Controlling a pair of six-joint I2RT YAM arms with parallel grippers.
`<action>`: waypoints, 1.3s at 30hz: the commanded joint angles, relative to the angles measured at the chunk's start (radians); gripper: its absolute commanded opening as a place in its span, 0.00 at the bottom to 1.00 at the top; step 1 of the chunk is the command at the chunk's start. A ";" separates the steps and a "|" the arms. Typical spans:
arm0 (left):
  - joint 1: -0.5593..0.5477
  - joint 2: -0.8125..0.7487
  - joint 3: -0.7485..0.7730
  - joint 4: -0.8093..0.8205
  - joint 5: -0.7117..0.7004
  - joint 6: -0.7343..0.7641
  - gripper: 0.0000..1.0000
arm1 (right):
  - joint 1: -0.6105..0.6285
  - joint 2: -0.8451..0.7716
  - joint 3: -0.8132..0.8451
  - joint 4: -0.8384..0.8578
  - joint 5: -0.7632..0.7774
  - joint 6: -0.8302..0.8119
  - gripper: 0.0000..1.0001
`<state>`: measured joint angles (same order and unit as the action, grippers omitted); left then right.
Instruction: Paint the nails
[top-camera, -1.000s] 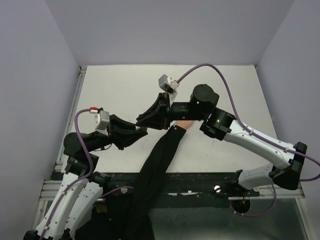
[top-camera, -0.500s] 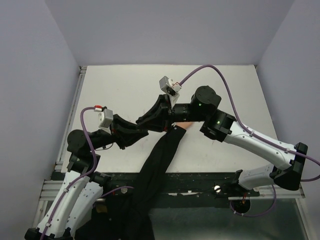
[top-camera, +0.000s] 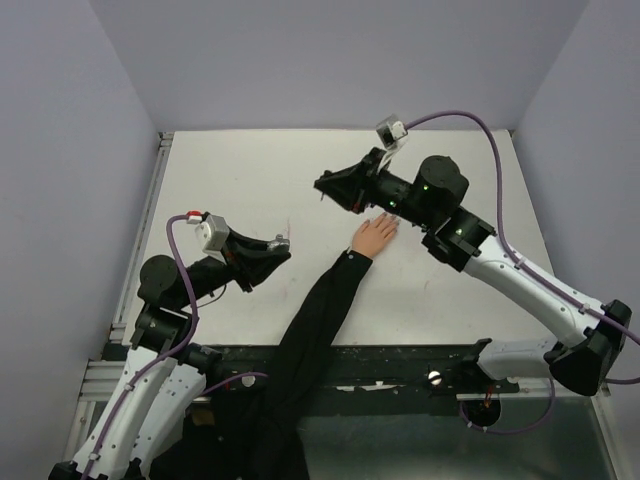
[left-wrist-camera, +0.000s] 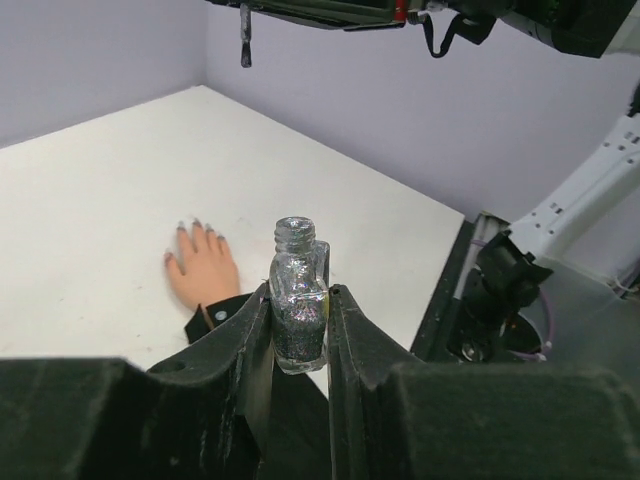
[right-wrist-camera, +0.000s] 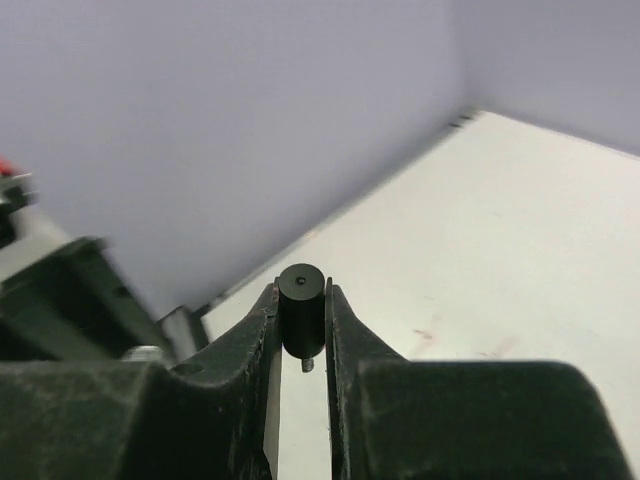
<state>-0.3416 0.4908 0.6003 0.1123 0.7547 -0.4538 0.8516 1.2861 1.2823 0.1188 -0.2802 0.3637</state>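
The pale peach fake hand (top-camera: 376, 236) lies flat on the white table, its black sleeve (top-camera: 318, 320) running to the near edge. The greyish-purple nails (top-camera: 387, 219) point away from me and also show in the left wrist view as the nails (left-wrist-camera: 196, 227). To the left of the sleeve, my left gripper (top-camera: 279, 244) is shut on an uncapped glitter polish bottle (left-wrist-camera: 297, 305), held upright. My right gripper (top-camera: 323, 186) hovers above and to the left of the hand, shut on the black brush cap (right-wrist-camera: 301, 318). Its brush (left-wrist-camera: 245, 38) hangs down.
Lilac walls (top-camera: 330, 60) close in the table on three sides. A black rail (top-camera: 400, 362) runs along the near edge, and the sleeve drapes over it. The right arm's purple cable (top-camera: 470, 118) arcs above the table's far right.
My right gripper has moved away from over the fake hand and swung back and right with the brush cap, uncovering the fingers. The left gripper with the bottle has drawn slightly back to the left.
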 joint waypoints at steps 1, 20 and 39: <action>-0.005 -0.027 0.046 -0.111 -0.201 0.107 0.00 | -0.167 -0.045 -0.113 -0.005 0.116 0.078 0.01; -0.007 -0.003 0.046 -0.146 -0.245 0.155 0.00 | -0.692 0.114 -0.633 0.510 -0.043 0.166 0.01; -0.007 0.038 0.050 -0.140 -0.242 0.165 0.00 | -0.706 0.404 -0.675 0.685 0.052 0.173 0.01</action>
<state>-0.3428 0.5331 0.6155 -0.0433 0.5297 -0.3023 0.1547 1.6577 0.6022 0.7502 -0.2844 0.5327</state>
